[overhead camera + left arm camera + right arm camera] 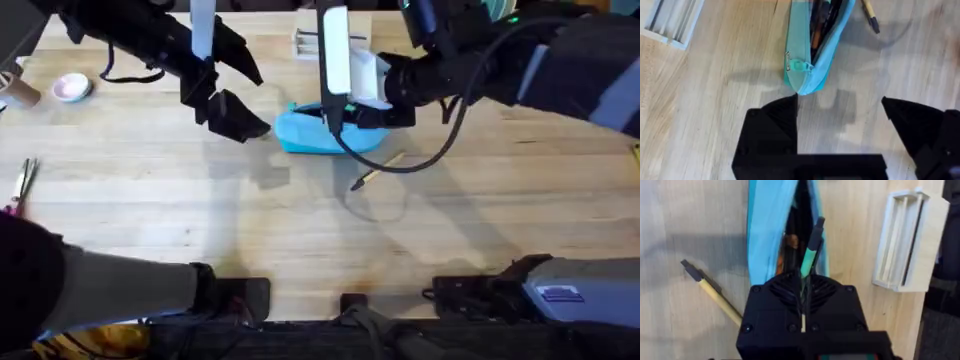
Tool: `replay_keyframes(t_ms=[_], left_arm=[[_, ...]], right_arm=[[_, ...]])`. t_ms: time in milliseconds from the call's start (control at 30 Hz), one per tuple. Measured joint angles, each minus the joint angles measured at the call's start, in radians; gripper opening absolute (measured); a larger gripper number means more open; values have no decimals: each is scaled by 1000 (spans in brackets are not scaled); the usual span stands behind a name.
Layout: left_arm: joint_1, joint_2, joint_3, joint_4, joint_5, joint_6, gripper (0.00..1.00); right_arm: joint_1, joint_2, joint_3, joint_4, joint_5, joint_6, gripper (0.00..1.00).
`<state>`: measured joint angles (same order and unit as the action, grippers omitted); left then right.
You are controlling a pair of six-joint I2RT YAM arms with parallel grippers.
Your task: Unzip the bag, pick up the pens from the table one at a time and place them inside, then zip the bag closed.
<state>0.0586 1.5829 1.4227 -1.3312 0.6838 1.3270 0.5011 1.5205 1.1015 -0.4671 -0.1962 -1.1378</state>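
The light blue bag (300, 135) lies at the table's (200, 220) middle back, its zipper open and dark contents showing inside (767, 225). My right gripper (802, 280) is shut on the green pen (809, 257), whose dark end points down into the opening; from overhead this gripper (338, 118) hangs right over the bag. The tan pen (378, 168) rests on the wood just in front of the bag's right end, also seen as the tan pen (715, 294). My left gripper (262, 105) stands open beside the bag's left end, empty, fingers (775, 120) spread wide.
A white slotted box (310, 42) sits behind the bag, close to both arms. A small pink-and-white round item (72, 88) and scissors (22, 180) lie far left. Bare wood stretches in front of the bag and the tan pen toward the arm bases.
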Motion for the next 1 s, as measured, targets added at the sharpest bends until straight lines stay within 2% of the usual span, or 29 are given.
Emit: replay_keyframes(t_ms=[300, 433, 600, 867, 900, 1000], left_arm=[[0, 0, 0, 0, 0, 0, 993], [0, 0, 0, 0, 0, 0, 993], [0, 0, 0, 0, 0, 0, 993], [0, 0, 0, -3, 0, 0, 993], [0, 0, 0, -3, 0, 0, 995], [0, 0, 0, -4, 0, 0, 993]], right_arm=[[0, 80, 0, 27, -7, -123, 33], [0, 96, 0, 61, -23, -135, 33], [0, 130, 0, 98, -102, -146, 34], [0, 158, 0, 98, -127, -146, 35], [0, 158, 0, 98, -128, -145, 94], [1, 158, 1, 101, -134, -146, 487]])
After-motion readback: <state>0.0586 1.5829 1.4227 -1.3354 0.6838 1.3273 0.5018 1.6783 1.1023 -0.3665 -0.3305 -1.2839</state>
